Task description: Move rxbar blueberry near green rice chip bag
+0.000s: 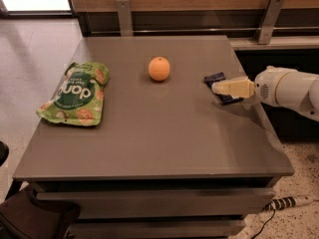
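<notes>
Far left of the jaws, well apart: green rice chip bag (75,93), flat on the desk (164,133) near its left edge, lettering upside down. Between bag and jaws, nearer the jaws and a little farther back: 1 orange (159,68). Directly beneath the jaws: rxbar blueberry (216,77), flat on the desk near the right edge, 1 dark end showing behind the jaws, another in front. Jaws low over the bar, pointing left; touching it or not, cannot tell. Opening of the jaws: cannot tell. Right of the jaws: white arm (289,88), reaching in past the desk's right edge.
</notes>
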### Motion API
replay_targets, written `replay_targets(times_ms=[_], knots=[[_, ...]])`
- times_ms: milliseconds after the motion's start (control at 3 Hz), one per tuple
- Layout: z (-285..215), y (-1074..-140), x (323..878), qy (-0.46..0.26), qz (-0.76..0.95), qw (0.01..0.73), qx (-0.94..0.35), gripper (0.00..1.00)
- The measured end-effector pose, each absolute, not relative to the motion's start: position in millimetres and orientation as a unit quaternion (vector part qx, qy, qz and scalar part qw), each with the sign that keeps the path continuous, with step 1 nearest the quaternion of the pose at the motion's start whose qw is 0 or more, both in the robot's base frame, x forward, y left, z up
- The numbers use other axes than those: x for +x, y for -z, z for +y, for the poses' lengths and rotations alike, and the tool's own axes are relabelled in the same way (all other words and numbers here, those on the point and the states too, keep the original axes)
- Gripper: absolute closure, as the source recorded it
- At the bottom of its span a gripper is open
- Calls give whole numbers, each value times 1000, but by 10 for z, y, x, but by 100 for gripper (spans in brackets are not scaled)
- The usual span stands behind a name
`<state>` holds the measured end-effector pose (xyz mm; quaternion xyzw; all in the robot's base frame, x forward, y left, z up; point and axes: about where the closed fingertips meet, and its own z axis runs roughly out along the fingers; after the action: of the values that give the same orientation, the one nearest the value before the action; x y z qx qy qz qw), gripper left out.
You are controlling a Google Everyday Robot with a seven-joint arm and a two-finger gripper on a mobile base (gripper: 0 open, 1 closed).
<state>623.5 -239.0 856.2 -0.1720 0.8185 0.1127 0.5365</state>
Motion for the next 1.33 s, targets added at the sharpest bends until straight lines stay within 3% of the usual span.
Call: replay_targets(times_ms=[667, 1000, 1333], knots=[[-2136, -8242, 6257, -154, 813, 535, -170, 0], [-2041, -8096, 6278, -156, 817, 528, -170, 13], [-2025, -8085, 6280, -157, 817, 528, -170, 38]])
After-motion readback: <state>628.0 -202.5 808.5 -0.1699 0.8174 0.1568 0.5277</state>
